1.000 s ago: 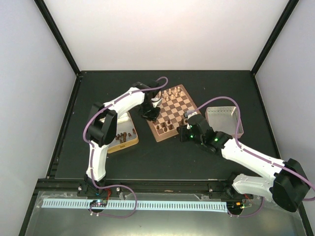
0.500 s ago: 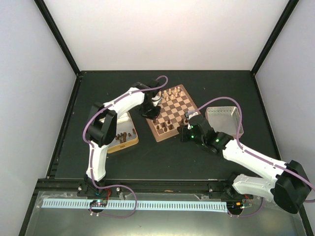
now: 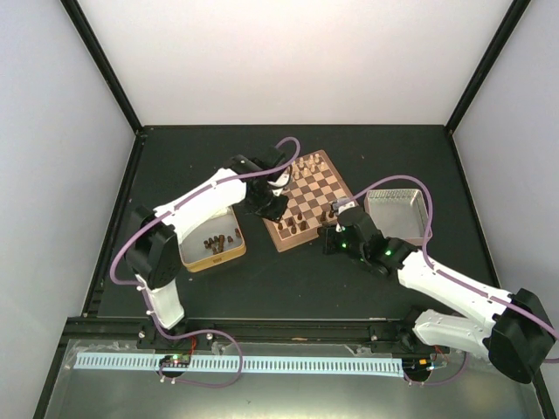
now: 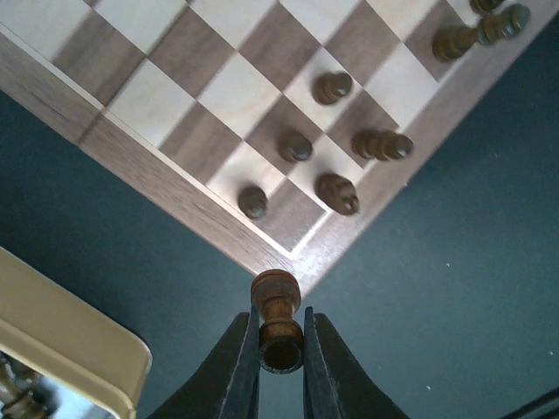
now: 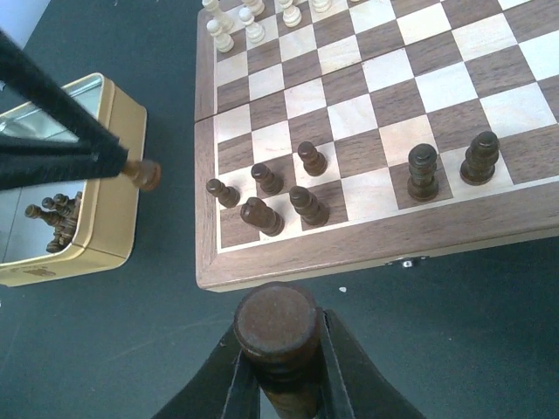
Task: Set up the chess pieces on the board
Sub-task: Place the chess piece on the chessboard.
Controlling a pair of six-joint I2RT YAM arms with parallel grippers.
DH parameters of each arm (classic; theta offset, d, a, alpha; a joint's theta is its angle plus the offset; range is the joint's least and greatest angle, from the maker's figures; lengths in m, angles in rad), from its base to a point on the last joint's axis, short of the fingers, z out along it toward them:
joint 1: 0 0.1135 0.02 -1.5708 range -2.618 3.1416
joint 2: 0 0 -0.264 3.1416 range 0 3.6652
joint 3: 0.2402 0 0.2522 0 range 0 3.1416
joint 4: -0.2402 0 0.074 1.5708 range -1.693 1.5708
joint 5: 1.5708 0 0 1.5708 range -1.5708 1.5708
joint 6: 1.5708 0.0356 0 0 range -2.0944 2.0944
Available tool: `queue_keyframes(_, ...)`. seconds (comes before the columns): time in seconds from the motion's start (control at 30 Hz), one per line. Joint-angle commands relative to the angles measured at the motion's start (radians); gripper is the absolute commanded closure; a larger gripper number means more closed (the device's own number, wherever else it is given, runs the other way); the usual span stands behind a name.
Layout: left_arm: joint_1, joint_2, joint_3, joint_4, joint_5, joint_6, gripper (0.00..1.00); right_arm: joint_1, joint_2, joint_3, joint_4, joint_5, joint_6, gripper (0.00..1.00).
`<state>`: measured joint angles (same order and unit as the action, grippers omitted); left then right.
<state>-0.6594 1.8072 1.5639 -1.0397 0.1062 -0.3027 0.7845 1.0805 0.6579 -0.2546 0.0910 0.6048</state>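
- Spares: a gold tin (image 3: 229, 254) at the far left holds loose dark chessmen (image 5: 54, 220). The right wrist view picks them out, while from overhead they are only specks.
- Just right of it, the left gripper (image 4: 280, 339) is clamped on a dark piece (image 4: 278, 316), held over bare table off the near-left corner of the board (image 4: 166, 179) and not yet above any square.
- The piece hangs upright along the fingers, so it could be set down standing. Risk here: the corner men (image 4: 297, 146) stand close enough to be knocked on the way in.
- On the board, dark men occupy part of the near rows and pale chessmen (image 5: 253, 22) the far edge. The right wrist view and the overhead view show both.
- The right gripper (image 5: 279, 351) is clamped on a second dark piece (image 5: 277, 325), just short of the near rim.
- Both arms crowd one corner, so advancing together could make them collide.
- A silver tin (image 3: 397, 214) lies at the right and is seen only from overhead.
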Motion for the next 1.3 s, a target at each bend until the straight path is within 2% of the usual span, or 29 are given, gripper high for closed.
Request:
queue_keyframes(0.0, -0.047, -0.029, -0.05, 0.025, -0.025, -0.059, 0.91, -0.002, -0.023, -0.012, 0.021, 0.032, 0.018, 0.99)
queue_keyframes(0.27, -0.099, 0.012, -0.074, 0.094, -0.03, -0.097, 0.91, -0.003, -0.028, -0.018, 0.019, 0.057, 0.022, 0.99)
queue_keyframes(0.57, -0.105, 0.079, -0.084, 0.168, -0.061, -0.112, 0.9, -0.004, -0.045, -0.036, 0.018, 0.085, 0.026, 0.99)
queue_keyframes(0.9, -0.105, 0.12, -0.081, 0.162, -0.103, -0.121, 0.9, -0.004, -0.041, -0.037, 0.018, 0.086, 0.023, 0.99)
queue_keyframes(1.27, -0.105, 0.162, -0.074, 0.141, -0.087, -0.121, 0.87, -0.004, -0.037, -0.039, 0.021, 0.085, 0.026, 0.99)
